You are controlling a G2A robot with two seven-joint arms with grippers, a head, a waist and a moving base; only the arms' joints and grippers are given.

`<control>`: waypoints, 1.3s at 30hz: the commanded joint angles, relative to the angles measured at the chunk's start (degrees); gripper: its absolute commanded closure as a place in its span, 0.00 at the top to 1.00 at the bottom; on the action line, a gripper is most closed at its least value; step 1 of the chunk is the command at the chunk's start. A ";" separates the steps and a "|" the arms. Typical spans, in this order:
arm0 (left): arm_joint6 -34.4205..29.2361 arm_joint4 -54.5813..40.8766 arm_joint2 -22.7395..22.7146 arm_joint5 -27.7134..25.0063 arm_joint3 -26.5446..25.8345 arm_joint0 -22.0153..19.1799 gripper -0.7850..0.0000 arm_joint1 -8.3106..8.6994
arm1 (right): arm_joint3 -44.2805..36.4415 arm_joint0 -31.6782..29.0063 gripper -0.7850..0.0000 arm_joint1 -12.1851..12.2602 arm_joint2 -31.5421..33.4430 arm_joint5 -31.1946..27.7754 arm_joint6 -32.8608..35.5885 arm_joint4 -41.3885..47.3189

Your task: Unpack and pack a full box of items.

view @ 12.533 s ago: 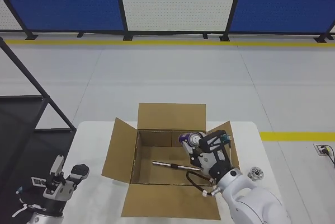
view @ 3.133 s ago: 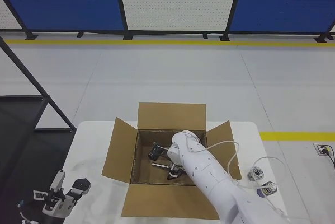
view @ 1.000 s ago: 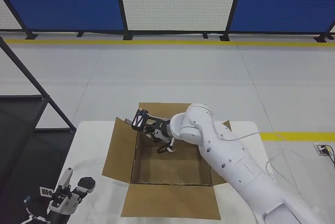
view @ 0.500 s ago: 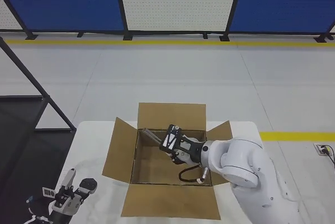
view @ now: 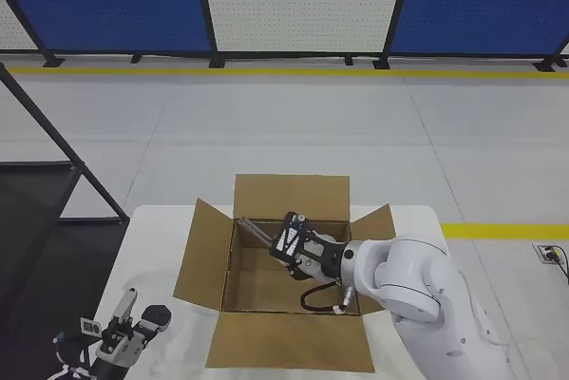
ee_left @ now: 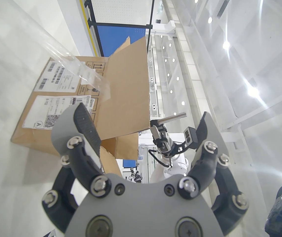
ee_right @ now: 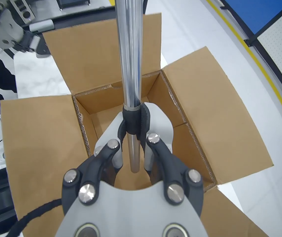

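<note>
The right tool (ee_right: 133,122) is closed onto a long shiny metal rod (ee_right: 128,50). Its ribbed black pads pinch the rod nearer its middle, so one part points down toward the box opening and the other part rises past the fingers. Directly under the tool is the open brown cardboard box (ee_right: 205,94), with its four flaps folded outward. The rod is lifted above the opening, and its far tip reaches ahead of the tool toward a corner of the box and the flap behind it. Beyond the box, well ahead of this tool and to one side, the left tool (ee_left: 144,122) hangs low over the white surface (view: 161,285). Its two fingers are spread wide with nothing between them, and it faces the labelled outside wall of the box. I judge that the rod is on its way out of the box. The main risk comes from the length of the rod: the long free part works as a lever, and the smooth metal may turn or slide between the pads if the arm swings fast. The far tip may also catch a flap or a wall when the tool turns, which would drag the light box on the surface or knock the rod from the grip.
</note>
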 commanded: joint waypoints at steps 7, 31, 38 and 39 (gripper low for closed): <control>-0.26 0.64 0.37 1.29 0.18 -0.87 1.00 0.12 | -11.27 -3.24 0.00 1.93 9.02 -1.09 2.77 7.34; -1.95 5.33 4.91 6.82 1.84 -7.99 1.00 0.70 | -32.26 -33.06 0.00 8.05 52.62 7.04 15.83 33.90; -1.37 4.63 4.62 6.92 2.33 -9.01 1.00 0.82 | -31.25 -38.49 0.00 8.86 56.31 11.70 20.44 35.02; -1.31 4.38 4.39 6.82 2.32 -8.95 1.00 0.84 | -31.25 -38.49 0.00 8.86 56.31 11.70 20.44 35.02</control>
